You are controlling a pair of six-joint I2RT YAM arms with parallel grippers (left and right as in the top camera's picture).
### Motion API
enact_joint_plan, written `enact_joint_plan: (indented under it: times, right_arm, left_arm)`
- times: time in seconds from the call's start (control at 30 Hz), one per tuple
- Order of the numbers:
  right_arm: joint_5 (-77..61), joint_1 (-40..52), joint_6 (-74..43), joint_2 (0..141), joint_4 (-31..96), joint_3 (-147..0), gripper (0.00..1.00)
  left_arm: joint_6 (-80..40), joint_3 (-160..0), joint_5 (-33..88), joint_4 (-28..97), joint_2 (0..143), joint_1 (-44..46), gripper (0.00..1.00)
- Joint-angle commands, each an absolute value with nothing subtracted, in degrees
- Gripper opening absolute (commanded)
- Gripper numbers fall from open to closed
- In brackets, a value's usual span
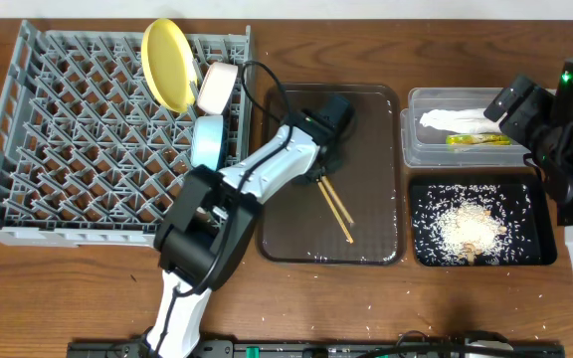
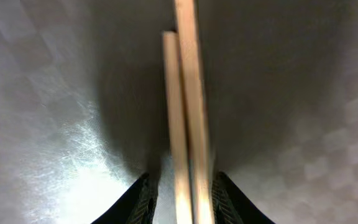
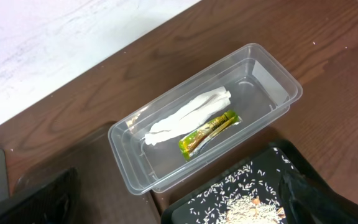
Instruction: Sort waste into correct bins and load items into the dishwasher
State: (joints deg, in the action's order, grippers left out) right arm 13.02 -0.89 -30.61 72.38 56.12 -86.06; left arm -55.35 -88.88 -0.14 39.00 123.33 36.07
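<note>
Holds the left gripper part open around the pair of chopsticks, not yet closed on them, the two dark fingertips on either side of the sticks in the left wrist view, with a gap showing at the left one. Reaches there with the left arm from the front of the table, slanting past the right edge of the grey dish rack to the dark brown serving tray. Points the free ends of the chopsticks toward the tray's front right, either on its surface or just over it; cannot tell which. Shows, from overhead, three dishes standing on edge along the rack's right side: the yellow plate at the back, the white bowl just beside it, the light blue bowl in front of that. Holds the right gripper above the clear tub, fingers spread wide to the two lower corners of the right wrist view and pinching nothing. Shows inside the tub the crumpled white tissue and the green-and-orange snack wrapper, lying side by side and touching. Shows the black tray just in front of the tub, strewn with pale rice crumbs, plus a few stray grains on the table in front of the serving tray.
</note>
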Motion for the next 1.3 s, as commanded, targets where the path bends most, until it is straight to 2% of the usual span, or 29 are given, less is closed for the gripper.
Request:
enact_joint_plan:
  times: [0.0, 0.5, 0.6, 0.7, 0.8, 0.97, 1.27]
  right_arm:
    - [13.23, -1.10, -31.24, 72.51, 56.21, -86.08, 0.99]
    - [13.23, -1.10, -31.24, 72.51, 56.21, -86.08, 0.99]
    - [13.23, -1.10, -31.24, 72.51, 56.21, -86.08, 0.99]
    - [13.23, -1.10, -31.24, 72.51, 56.23, -86.08, 0.99]
    - [13.23, -1.10, -31.24, 72.51, 56.21, -86.08, 0.99]
    - [13.26, -1.10, -31.24, 72.51, 56.21, -86.08, 0.99]
    - [13.26, -1.10, -31.24, 72.51, 56.21, -86.08, 0.99]
  left_arm:
    - [-56.53, -88.33, -0.36, 39.20, 124.42, 35.88, 0.31]
    - [-58.46, -88.33, 1.52, 39.51, 124.42, 36.47, 0.30]
    - [-58.39, -88.33, 1.48, 38.94, 124.42, 36.47, 0.25]
    - [-57.98, -88.33, 0.40, 38.06, 124.42, 36.47, 0.15]
    - [-52.51, -88.33, -0.47, 35.88, 124.42, 36.45, 0.08]
    - [-50.98, -88.36, -0.30, 35.70, 124.40, 36.45, 0.08]
    - [-41.54, -90.30, 7.77, 37.74, 124.27, 35.40, 0.08]
